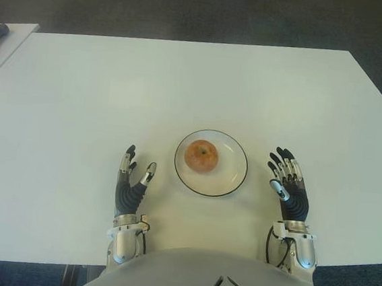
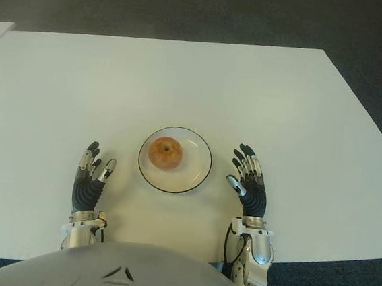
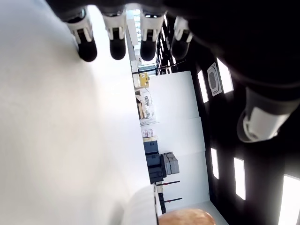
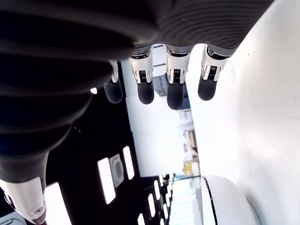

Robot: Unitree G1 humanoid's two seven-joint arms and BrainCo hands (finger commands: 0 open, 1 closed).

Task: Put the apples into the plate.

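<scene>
Nearest the head camera, the robot's grey rounded torso fills the lower edge, and just beyond it both forearms reach out over the white rectangular table. The left hand, black-palmed with black-tipped silver fingers, shows just to the left of the round white plate with a thin dark rim; its fingers are straight and spread, the thumb angled toward the plate, and it holds nothing. The right hand shows just to the right of the plate, fingers likewise extended and loosely fanned, also empty; both wrist views confirm straight fingers with open air in front of the palms. The single reddish-orange round apple sits inside the plate, a little left of its centre, stem dimple up and clear of both hands. No other apple is visible anywhere on the table, so the placing appears finished for what can be seen. The step in hand therefore looks like holding off or retreating, and doing it well means keeping both hands wide and level, drawing them straight back toward the body rather than sweeping inward, since the left thumb is near the rim and a nudge could slide the plate or set the apple rolling.
</scene>
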